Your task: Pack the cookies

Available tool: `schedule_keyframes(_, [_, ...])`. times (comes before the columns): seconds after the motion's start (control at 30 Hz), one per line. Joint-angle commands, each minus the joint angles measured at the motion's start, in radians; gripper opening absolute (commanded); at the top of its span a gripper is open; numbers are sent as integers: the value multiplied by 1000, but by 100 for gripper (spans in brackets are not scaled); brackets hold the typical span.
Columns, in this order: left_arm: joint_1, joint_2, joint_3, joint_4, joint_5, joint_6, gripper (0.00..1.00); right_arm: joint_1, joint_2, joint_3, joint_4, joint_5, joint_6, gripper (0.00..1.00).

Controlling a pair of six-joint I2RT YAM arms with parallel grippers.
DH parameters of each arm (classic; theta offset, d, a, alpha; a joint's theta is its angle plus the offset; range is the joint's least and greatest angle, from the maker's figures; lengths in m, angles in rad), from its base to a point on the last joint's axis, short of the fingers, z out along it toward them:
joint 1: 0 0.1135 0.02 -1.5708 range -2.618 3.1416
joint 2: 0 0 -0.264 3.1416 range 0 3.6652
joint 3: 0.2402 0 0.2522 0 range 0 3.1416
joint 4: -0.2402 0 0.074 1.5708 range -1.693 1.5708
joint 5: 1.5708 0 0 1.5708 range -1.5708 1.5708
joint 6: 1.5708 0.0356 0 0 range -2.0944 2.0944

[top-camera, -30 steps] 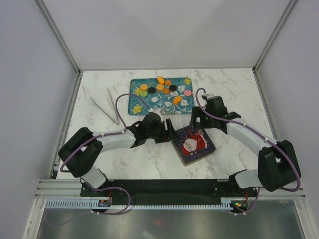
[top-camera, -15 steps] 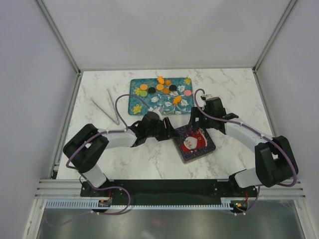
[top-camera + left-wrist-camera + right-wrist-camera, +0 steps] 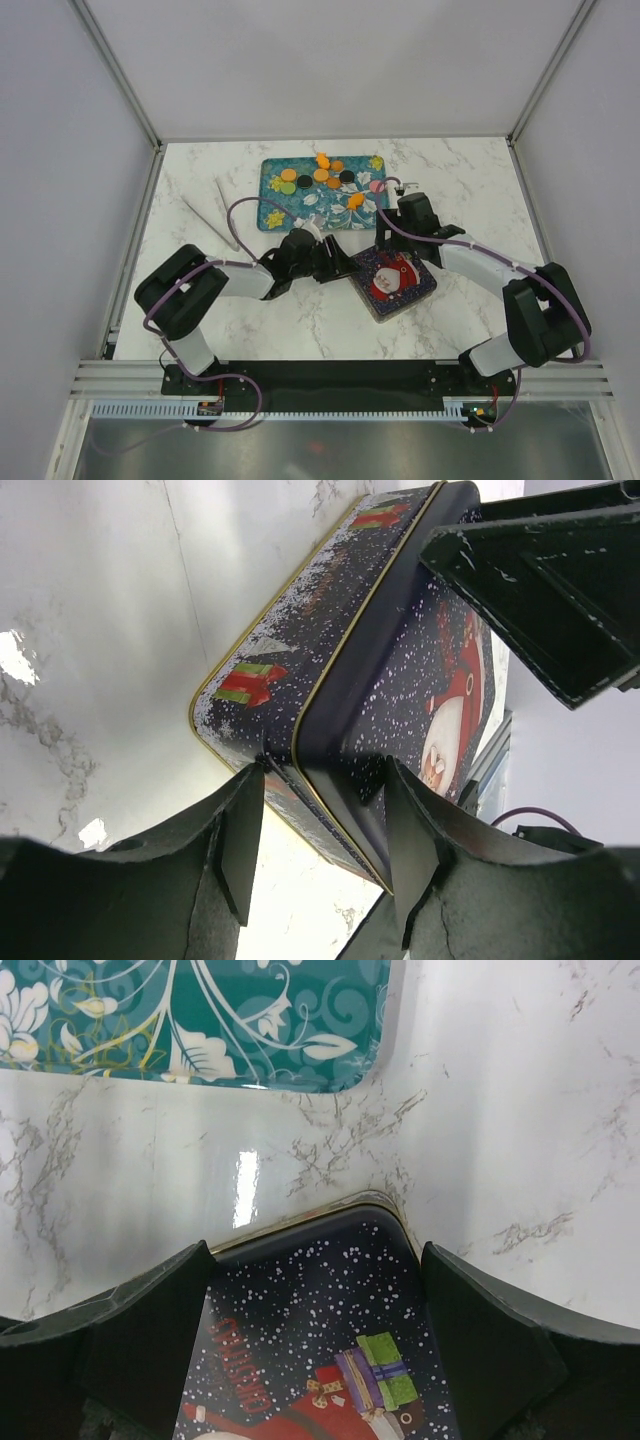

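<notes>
My left gripper (image 3: 325,780) pinches the lidded tin (image 3: 393,285) at its nine-o'clock corner; my right gripper (image 3: 315,1255) hangs wide open over its twelve-o'clock edge. The cookies (image 3: 330,178) lie on the tray (image 3: 270,215) beyond, at twelve o'clock, nearer my right arm.

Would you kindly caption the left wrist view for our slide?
Left end effector grips the closed Christmas tin by its edge.

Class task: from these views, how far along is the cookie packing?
Done: nothing packed; the cookies sit on the teal tray. In hand: the left gripper jaws pinch a corner of the closed Santa tin, and the right gripper is open above it. Remaining: open the tin, load cookies, close.
</notes>
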Motion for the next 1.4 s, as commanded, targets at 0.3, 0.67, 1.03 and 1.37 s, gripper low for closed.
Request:
schedule_keyframes(0.3, [-30, 72, -137, -36, -51, -27, 4, 137, 65, 10, -92, -20, -16, 89])
schedule_keyframes(0.67, [-50, 19, -194, -6, -67, -59, 2, 145, 41, 131, -179, 96, -19, 89])
schedule_keyframes(1.03, [-50, -83, -168, -95, -79, -16, 8, 117, 13, 341, -284, 77, 5, 87])
schedule_keyframes(1.37, [-47, -167, -114, -181, -96, 25, 15, 111, -31, 281, -215, -169, 91, 73])
